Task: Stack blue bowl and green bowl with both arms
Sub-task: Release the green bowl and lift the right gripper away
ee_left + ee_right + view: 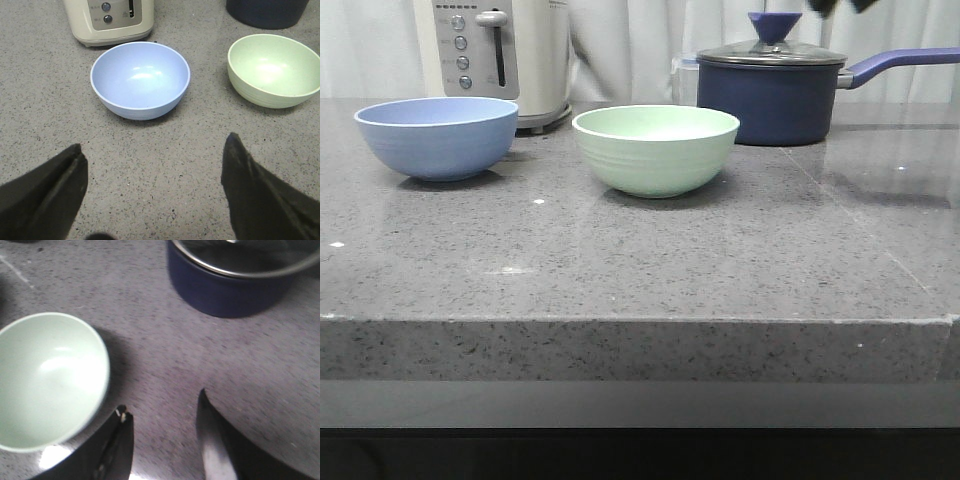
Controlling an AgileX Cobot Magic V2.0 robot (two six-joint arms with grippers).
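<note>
The blue bowl (437,136) sits upright on the grey speckled table (640,270), toward the left side in the front view, just in front of a cream toaster (492,55). The green bowl (656,148) stands upright near the middle of the table, apart from the blue bowl with bare stone between them. Behind and to the right of the green bowl is a dark navy saucepan (775,100) with a glass lid and a long handle reaching right.

In the left wrist view the left end effector (152,195) hangs above the table with its two dark fingers (47,192) spread wide and nothing between them; the blue bowl (140,80) lies beyond the gap, the green bowl (274,70) off to one side.

In the right wrist view the right end effector (162,440) is also parted, though less widely, and grips nothing. One finger (112,450) is close beside the rim of the green bowl (50,380); whether it touches cannot be told. The saucepan (230,285) sits farther off
</note>
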